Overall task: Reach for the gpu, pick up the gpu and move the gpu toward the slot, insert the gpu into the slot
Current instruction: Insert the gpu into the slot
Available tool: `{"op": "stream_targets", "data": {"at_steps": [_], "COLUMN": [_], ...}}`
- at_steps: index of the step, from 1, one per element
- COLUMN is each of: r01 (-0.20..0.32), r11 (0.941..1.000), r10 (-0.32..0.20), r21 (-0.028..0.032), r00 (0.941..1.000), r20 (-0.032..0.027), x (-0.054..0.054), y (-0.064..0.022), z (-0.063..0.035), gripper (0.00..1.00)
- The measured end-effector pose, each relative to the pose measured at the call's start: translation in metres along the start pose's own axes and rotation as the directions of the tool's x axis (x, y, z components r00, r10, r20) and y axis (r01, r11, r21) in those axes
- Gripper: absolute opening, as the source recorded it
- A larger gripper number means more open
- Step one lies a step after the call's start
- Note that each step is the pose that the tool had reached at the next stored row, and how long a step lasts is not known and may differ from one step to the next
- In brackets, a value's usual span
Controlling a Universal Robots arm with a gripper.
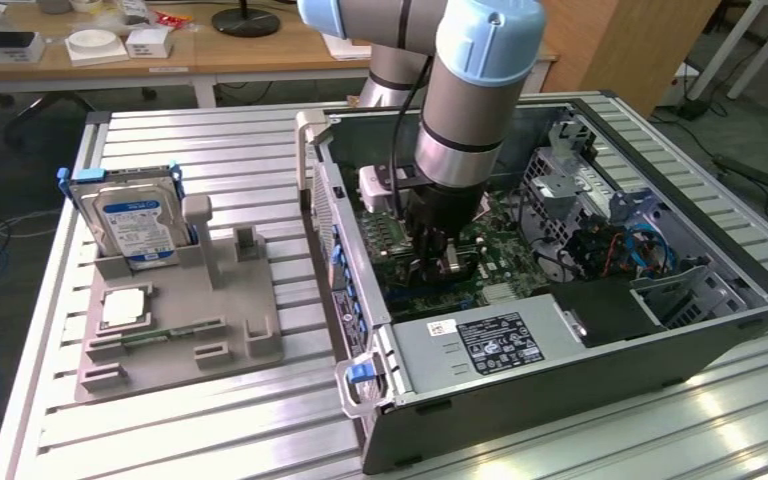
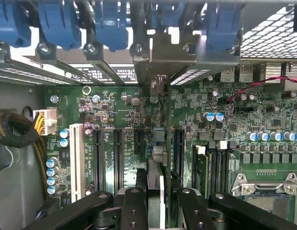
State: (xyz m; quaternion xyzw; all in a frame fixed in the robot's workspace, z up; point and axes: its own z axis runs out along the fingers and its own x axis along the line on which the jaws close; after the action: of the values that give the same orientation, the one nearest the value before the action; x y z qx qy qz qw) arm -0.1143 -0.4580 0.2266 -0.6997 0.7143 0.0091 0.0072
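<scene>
My gripper (image 1: 435,262) is down inside the open computer case (image 1: 704,330), just above the green motherboard (image 1: 491,250). In the wrist view the gripper (image 2: 160,211) is shut on the gpu (image 2: 156,179), a thin light grey card seen edge-on between the black fingers (image 2: 134,206). The card runs away from the camera toward the metal bracket (image 2: 158,81) at the case's rear wall. It stands in line with the black expansion slots (image 2: 117,160), between two of them. The slot under it is hidden, and I cannot tell whether the card touches the board.
A grey fixture (image 1: 224,330) on the exterior view's left holds a silver hard drive with a blue label (image 1: 131,225), a green memory stick (image 1: 157,335) and a square chip (image 1: 124,308). Inside the case are the power supply (image 1: 491,340), braided cables (image 2: 18,129) and blue rear latches (image 2: 110,24).
</scene>
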Motion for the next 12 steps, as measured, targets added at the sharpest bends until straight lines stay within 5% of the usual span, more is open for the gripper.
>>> {"op": "stream_targets", "data": {"at_steps": [12], "r01": [0.002], "r11": [1.0000], "r10": [-0.002], "r21": [0.0023], "r00": [1.0000], "r20": [0.0000], "x": [0.0004], "y": [0.0014], "z": [0.0035], "gripper": [0.28]}}
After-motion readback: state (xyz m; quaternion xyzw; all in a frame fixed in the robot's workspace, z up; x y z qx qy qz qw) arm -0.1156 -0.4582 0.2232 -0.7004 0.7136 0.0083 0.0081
